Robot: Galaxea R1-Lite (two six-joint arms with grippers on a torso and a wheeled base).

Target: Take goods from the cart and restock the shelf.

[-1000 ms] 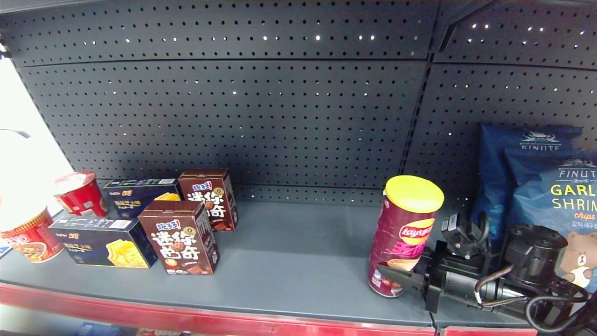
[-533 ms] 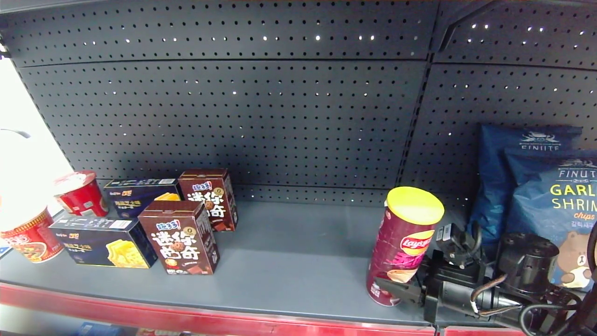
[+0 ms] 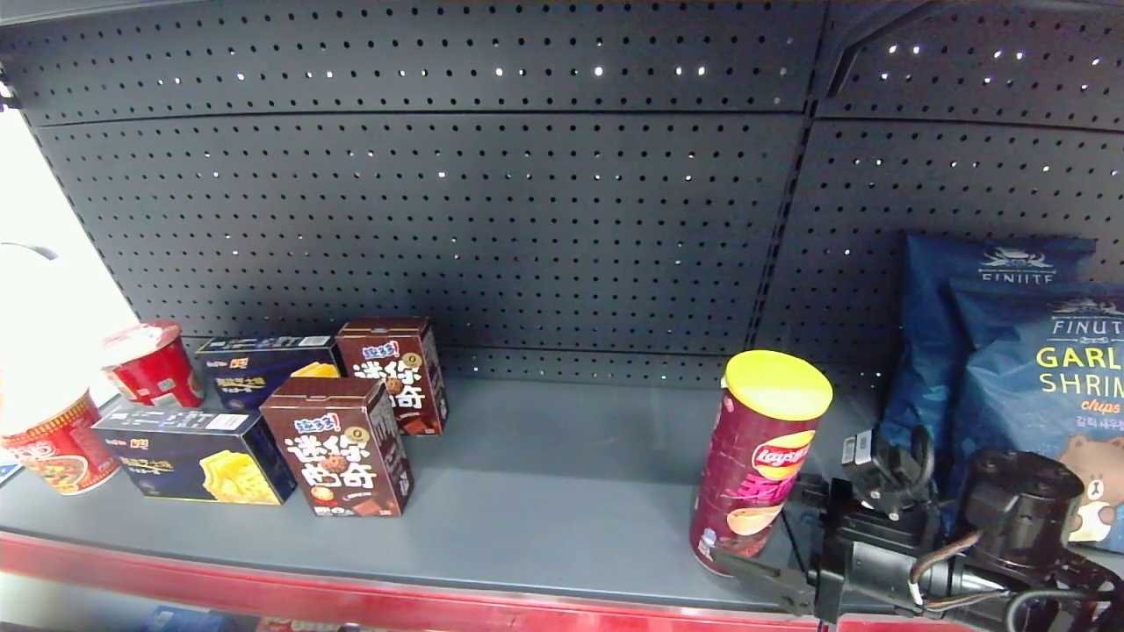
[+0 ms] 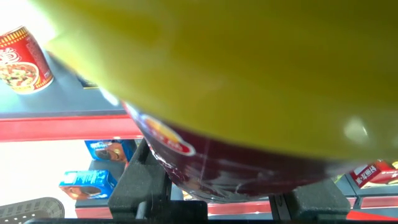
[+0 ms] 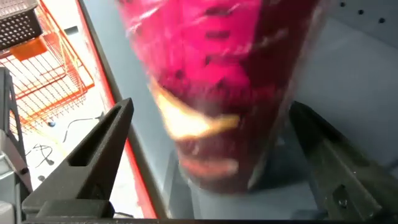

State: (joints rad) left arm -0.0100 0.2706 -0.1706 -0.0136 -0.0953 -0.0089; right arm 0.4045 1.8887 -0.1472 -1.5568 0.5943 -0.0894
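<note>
A maroon chips can (image 3: pixel 760 461) with a yellow lid stands on the grey shelf (image 3: pixel 544 491), right of centre. My right gripper (image 3: pixel 760 524) is open at the can's lower part near the shelf's front edge, one finger on each side. In the right wrist view the can (image 5: pixel 217 93) sits between the spread fingers (image 5: pixel 102 149), with gaps on both sides. My left gripper (image 4: pixel 227 190) is shut on a second maroon chips can (image 4: pixel 236 162), and its yellow lid (image 4: pixel 236 62) is close to the camera.
Brown biscuit boxes (image 3: pixel 342 443), navy boxes (image 3: pixel 198 456) and red noodle cups (image 3: pixel 57 443) crowd the shelf's left end. Blue snack bags (image 3: pixel 1036 369) stand at the right against the pegboard. The shelf's middle is free. An orange cart (image 5: pixel 43 68) stands below.
The can came down onto the shelf, tilted. My right gripper opened off it and drew back to the right.
</note>
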